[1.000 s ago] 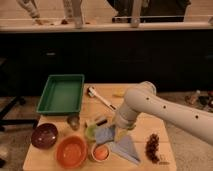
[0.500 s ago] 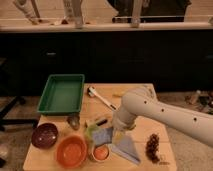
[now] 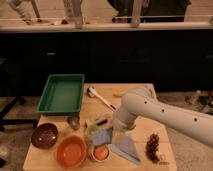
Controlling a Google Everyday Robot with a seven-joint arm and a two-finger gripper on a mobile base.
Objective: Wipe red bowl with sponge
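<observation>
Sponge [image 3: 102,136] lies just up and right of the red bowl [image 3: 71,151], above the small cup [image 3: 101,153], its long axis roughly left-to-right, slightly tilted. Gripper [image 3: 116,134] sits at its right edge, fingers closed; whether they're pinching it, can't tell.

Gripper [image 3: 112,135] beside cup [image 3: 101,152]; red bowl [image 3: 71,151] open above, maroon bowl [image 3: 44,135] near.

No text, label, brand, number or sign is legible to you anywhere in this view, whether on the green tray [image 3: 61,94] at far left or on the white arm [image 3: 165,117] reaching in from the right. The gripper [image 3: 115,134] sits mid-table over the wooden table [image 3: 145,95], just right of the sponge [image 3: 102,136], and bears no readable marking.
</observation>
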